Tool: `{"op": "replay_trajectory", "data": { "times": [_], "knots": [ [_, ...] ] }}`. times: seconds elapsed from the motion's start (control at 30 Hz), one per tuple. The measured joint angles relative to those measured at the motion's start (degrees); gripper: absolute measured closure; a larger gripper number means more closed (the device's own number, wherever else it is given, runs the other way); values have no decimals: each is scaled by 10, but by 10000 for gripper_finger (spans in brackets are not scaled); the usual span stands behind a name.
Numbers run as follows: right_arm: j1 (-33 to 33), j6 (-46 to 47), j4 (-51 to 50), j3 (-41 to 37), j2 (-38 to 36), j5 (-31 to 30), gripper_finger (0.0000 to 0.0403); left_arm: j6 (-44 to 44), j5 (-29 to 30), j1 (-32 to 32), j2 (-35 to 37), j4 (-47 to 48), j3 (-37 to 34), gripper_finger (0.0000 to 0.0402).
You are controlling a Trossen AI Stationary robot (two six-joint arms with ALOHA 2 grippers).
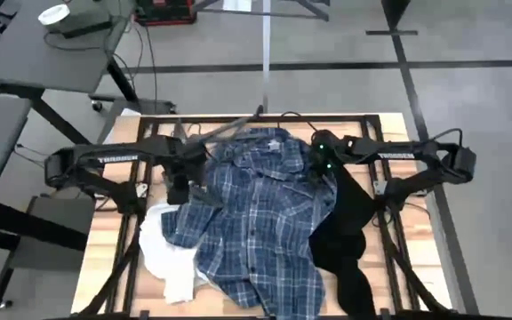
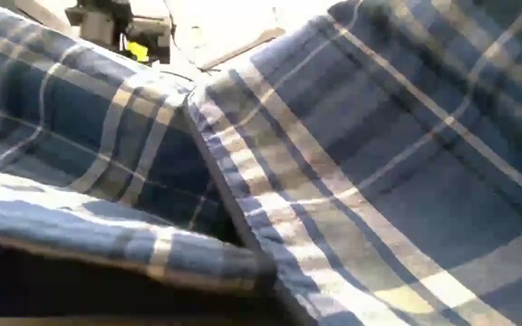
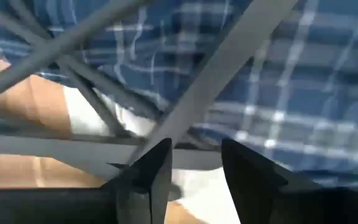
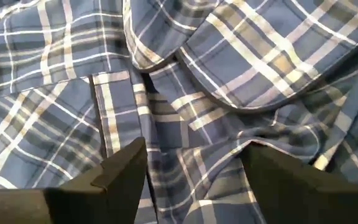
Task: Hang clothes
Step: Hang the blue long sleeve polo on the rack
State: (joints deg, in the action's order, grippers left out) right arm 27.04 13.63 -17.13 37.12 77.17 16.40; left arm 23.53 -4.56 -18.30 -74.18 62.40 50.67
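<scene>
- Filling the low view almost edge to edge, the plaid shirt (image 2: 379, 154) is lying right up against that camera, its button placket running diagonally across the picture.
- From above, the plaid shirt (image 1: 260, 213) is sprawling across the middle of the wooden table (image 1: 105, 240), spread open and rumpled.
- Peeking out from under the shirt's edge on the left arm's side, the white top (image 1: 169, 262) is lying crumpled toward the near edge of the table.
- On the right arm's side, the black top (image 1: 349, 240) is lying in a long heap, touching the shirt's edge.
- Grey hanger (image 3: 229, 68) bars are crossing over the shirt and the white top in the left wrist view.
- Over the shirt's left shoulder area, the left gripper (image 3: 194, 171) is hovering with its fingers parted, a hanger bar passing just beyond the tips; nothing is clamped between them.
- Near the shirt's collar on the far right side, the right gripper (image 4: 191, 165) is hanging above the plaid cloth, fingers spread wide and gripping nothing.
</scene>
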Motion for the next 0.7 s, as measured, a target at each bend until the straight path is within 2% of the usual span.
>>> {"op": "replay_trajectory", "data": {
  "times": [0.2, 0.57, 0.7],
  "knots": [
    [-7, 2, -4, 0, 0, 0, 157, 8, 62, 4, 0, -40, -19, 281],
    [-19, 3, -3, 0, 0, 1, 157, 39, 44, 5, 1, -72, -62, 281],
    [-19, 4, -2, 0, 0, 1, 157, 51, 46, 5, 1, -124, -72, 281]
  ]
}}
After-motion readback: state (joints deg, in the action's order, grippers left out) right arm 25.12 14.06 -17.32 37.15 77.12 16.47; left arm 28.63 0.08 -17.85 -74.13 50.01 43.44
